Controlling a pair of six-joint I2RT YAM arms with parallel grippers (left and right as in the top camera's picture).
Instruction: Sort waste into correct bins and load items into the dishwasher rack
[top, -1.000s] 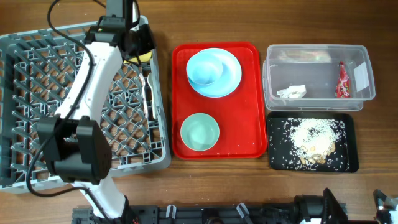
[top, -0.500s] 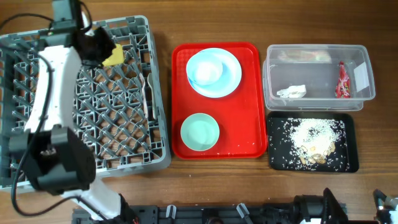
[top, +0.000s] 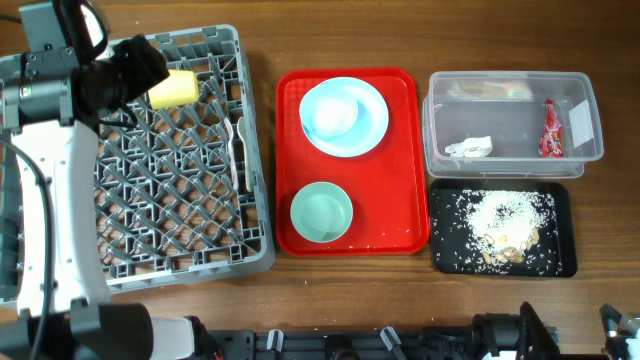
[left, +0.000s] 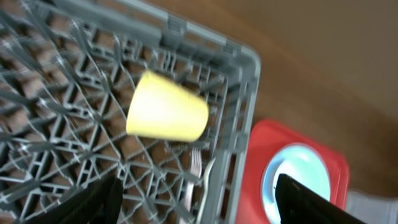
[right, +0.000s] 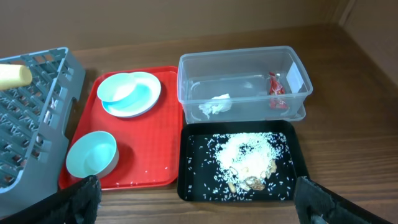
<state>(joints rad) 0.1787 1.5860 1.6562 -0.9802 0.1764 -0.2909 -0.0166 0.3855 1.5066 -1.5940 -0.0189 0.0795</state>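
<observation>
The small yellow cup (top: 172, 88) (left: 166, 115) lies on its side on the pegs at the far edge of the grey dishwasher rack (top: 60, 240) (left: 242, 118). My left gripper (top: 148, 74) (left: 199, 205) hangs just left of it, open, the cup clear of both fingers. A white fork (left: 194, 177) and spoon (top: 238, 150) rest by the rack's right wall. The pale-blue plate (top: 372, 118) carries a pale-blue bowl (top: 330, 110); another bowl (top: 321, 213) (right: 91, 155) sits nearer me. My right gripper (right: 198, 198) is open over the table in front of the black tray (right: 193, 186).
The plate and bowls stand on a red tray (top: 400, 215). The clear tub (top: 512, 85) holds a white tissue (top: 468, 148) and a red wrapper (top: 549, 130). Rice and brown scraps (top: 503, 228) lie in the black tray (top: 560, 200).
My left arm swept left along the rack's far edge carrying the yellow cup, then opened; the cup now lies free on the rack. The right arm has not moved.
</observation>
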